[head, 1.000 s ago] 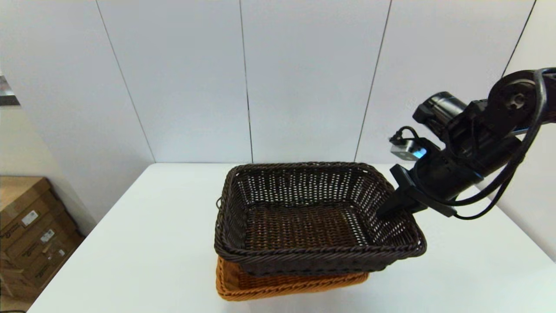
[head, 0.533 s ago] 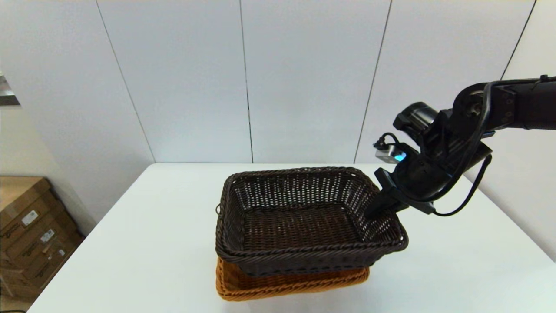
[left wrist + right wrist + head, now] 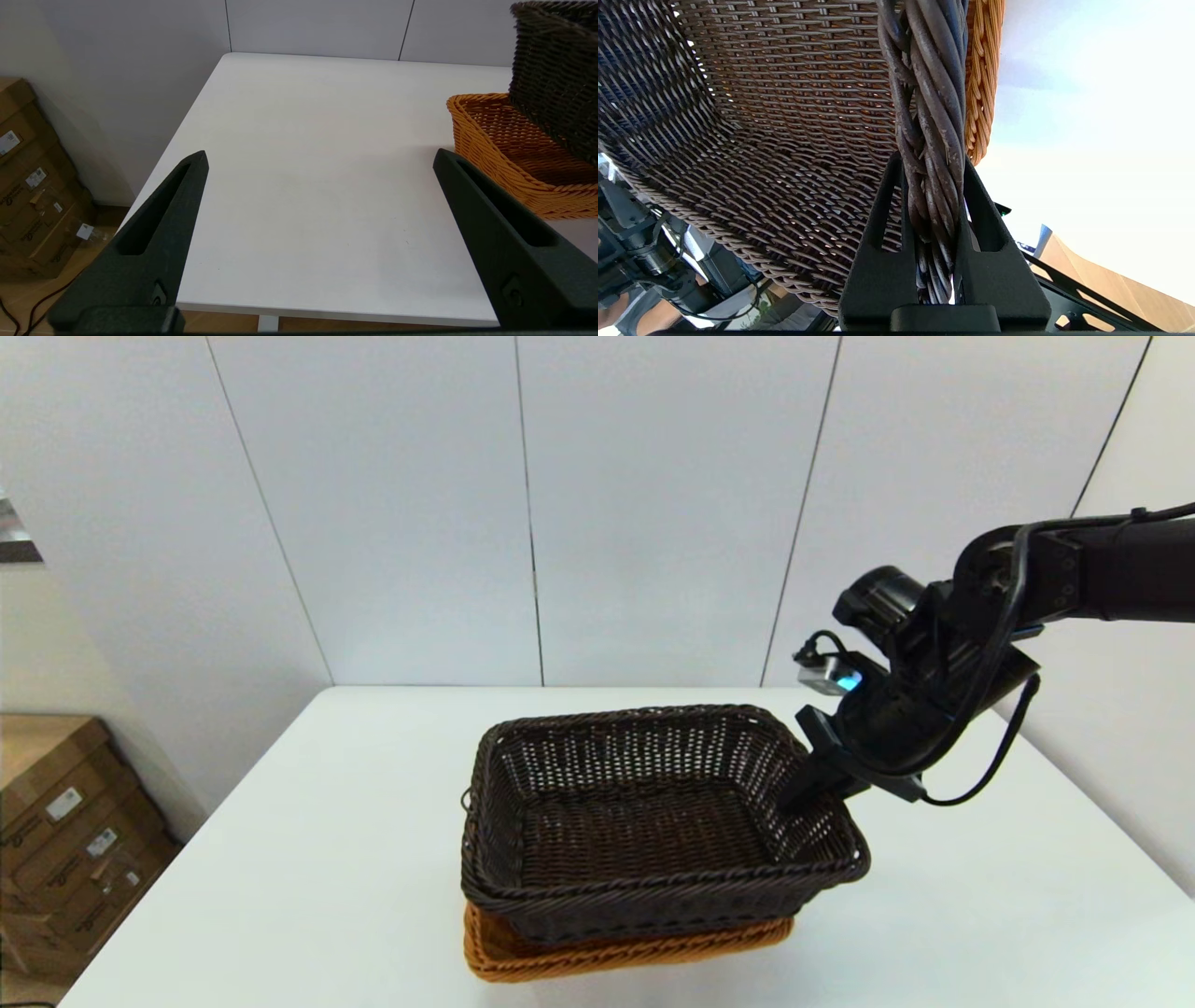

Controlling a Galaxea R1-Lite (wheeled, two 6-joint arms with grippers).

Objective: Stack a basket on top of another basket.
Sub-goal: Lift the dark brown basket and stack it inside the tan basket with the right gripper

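Observation:
The dark brown basket (image 3: 644,821) is held tilted over the orange basket (image 3: 616,954), whose front edge shows beneath it near the table's front. My right gripper (image 3: 805,795) is shut on the dark basket's right rim. The right wrist view shows the braided dark rim (image 3: 931,116) pinched between the two fingers (image 3: 878,261), with the orange basket's rim (image 3: 983,74) just beyond. My left gripper (image 3: 320,161) stands open off the table's left front edge, holding nothing. From there both baskets appear to one side: orange basket (image 3: 504,149), dark basket (image 3: 556,79).
The white table (image 3: 308,859) extends on all sides of the baskets. Cardboard boxes (image 3: 65,831) stand on the floor left of the table. A panelled wall runs behind the table's far edge.
The right gripper has lowered the dark basket and carried it slightly left, so it now is held lower over the orange one. The left gripper shows no earlier view.

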